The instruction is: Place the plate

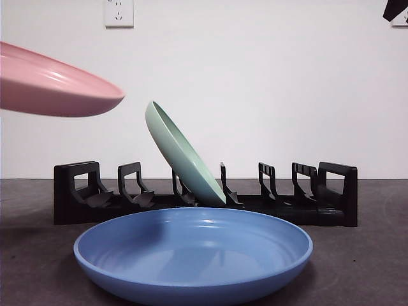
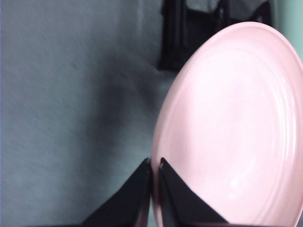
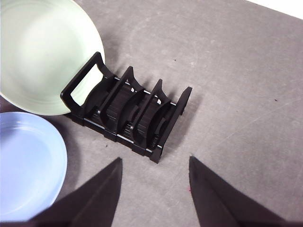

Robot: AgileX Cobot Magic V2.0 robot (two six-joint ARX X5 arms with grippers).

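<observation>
My left gripper (image 2: pixel 155 165) is shut on the rim of a pink plate (image 2: pixel 236 123). In the front view the pink plate (image 1: pixel 51 83) hangs in the air at the upper left, nearly flat, above the left end of the black dish rack (image 1: pixel 204 194). A green plate (image 1: pixel 183 153) leans in a middle slot of the rack; it also shows in the right wrist view (image 3: pixel 42 52). A blue plate (image 1: pixel 194 255) lies flat on the table in front of the rack. My right gripper (image 3: pixel 154 172) is open and empty, high above the rack's right end (image 3: pixel 128 113).
The dark grey table (image 3: pixel 236 85) stretches to the right of the rack. A white wall with a socket (image 1: pixel 119 13) stands behind. The right arm shows as a black tip (image 1: pixel 395 9) in the front view's top right corner.
</observation>
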